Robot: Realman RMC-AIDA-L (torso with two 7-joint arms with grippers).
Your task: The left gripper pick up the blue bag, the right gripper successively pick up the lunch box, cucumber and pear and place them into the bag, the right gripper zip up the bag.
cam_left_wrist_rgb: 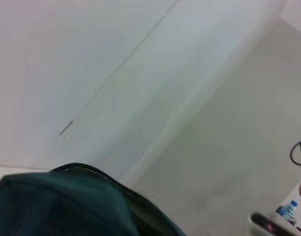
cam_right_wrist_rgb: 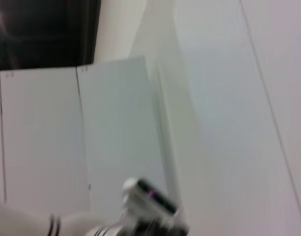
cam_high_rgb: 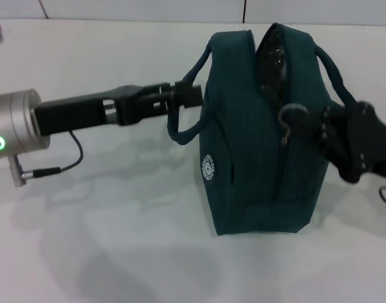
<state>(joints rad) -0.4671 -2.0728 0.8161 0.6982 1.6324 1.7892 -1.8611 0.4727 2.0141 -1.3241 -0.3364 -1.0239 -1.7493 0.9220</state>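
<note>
head view: white table (cam_high_rgb: 117,240), pale wall panels behind. blue bag (cam_high_rgb: 259,145) stands upright on it, right of centre, white logo facing the camera. left gripper (cam_high_rgb: 192,93) reaches in from the left and is open inside the near loop handle (cam_high_rgb: 183,129), not gripping it. right gripper (cam_high_rgb: 292,121) sits at the bag's right side, right at the zipper's metal ring pull (cam_high_rgb: 287,120); its fingers look pinched on or hooked through the ring, but i can't tell for sure. zipper line reads closed low down, still gaping at the top where dark lining shows. no lunch box, cucumber or pear anywhere on the table, so my read is they're already inside and we're mid-zip, last step. remaining: run the pull up over the top. nothing blocks the path; the far handle (cam_high_rgb: 335,69) drapes close to the right arm and could snag

left wrist view: mostly wall and floor. teal edge of the bag fills the lower corner (cam_left_wrist_rgb: 67,201), right up against the camera. small bottle (cam_left_wrist_rgb: 288,212) far off in the background, irrelevant. own fingers not visible

right wrist view: wall panels and a dark opening above, some white hardware (cam_right_wrist_rgb: 150,199) low in frame. no bag, no fingers visible
</note>
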